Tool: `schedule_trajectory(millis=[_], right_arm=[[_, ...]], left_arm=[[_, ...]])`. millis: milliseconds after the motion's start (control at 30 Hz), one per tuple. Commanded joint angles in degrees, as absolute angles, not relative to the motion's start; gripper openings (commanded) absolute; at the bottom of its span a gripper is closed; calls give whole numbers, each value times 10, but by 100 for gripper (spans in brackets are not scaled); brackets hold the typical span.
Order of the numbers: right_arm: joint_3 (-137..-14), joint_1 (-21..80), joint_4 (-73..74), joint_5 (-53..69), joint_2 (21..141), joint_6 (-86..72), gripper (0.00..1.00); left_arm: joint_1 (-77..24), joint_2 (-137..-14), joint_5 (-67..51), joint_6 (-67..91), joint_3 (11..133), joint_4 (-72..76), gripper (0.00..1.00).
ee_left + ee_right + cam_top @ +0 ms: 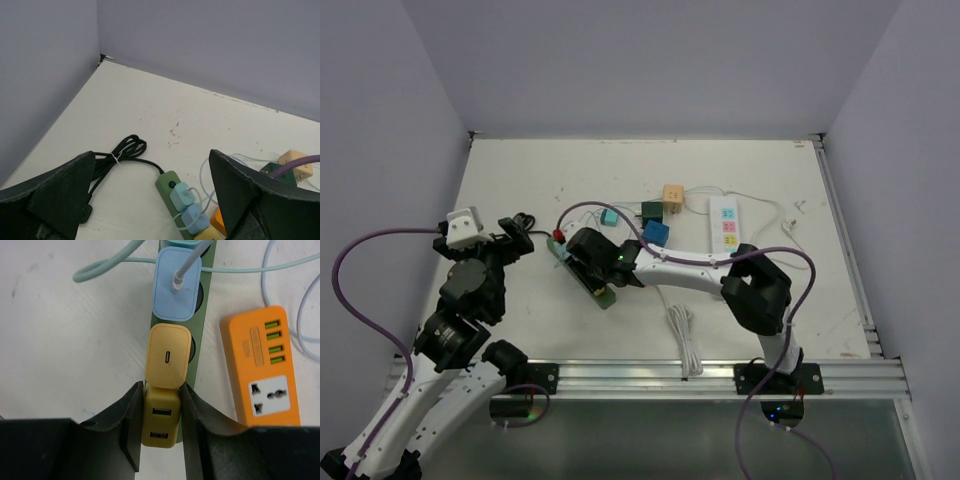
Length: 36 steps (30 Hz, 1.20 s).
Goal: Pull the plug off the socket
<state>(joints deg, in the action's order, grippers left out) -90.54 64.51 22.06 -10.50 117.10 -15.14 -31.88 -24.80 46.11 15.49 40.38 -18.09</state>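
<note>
On the green power strip (196, 357), my right gripper (160, 390) is pressed tight on the dark yellow plug (160, 427), one finger against each side. Only my right wrist view shows this pinch, the plug's two USB ports, and the pale yellow plug (169, 356) touching it. From above, my wrist hides that plug. My left gripper (152, 155) hangs spread wide over the table, and its camera shows the strip's other end with the bundled black cable (125, 149). An orange power block (260, 372) lies just beside the strip.
</note>
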Motion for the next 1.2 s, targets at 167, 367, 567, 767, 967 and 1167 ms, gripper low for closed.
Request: schedule_trajectory(millis=[167,367,567,767,967,1167], right_arm=[[-752,647,157,-46,1047,-33,50],[-703,648,124,-45,995,-41,67],[-682,648,125,-75,946,-69,68],[-650,647,106,-66,941,-94,65],[-654,648,77,-52,975,-105,63],[-672,648,59,-45,1014,-119,59]], left_arm=[[-314,-298,361,197,417,-179,100],[-313,-327,267,257,405,-163,100],[-314,-349,234,280,333,-77,100],[-314,-387,217,276,256,42,100],[-314,-441,210,269,241,83,100],[-313,-474,197,267,226,115,100]])
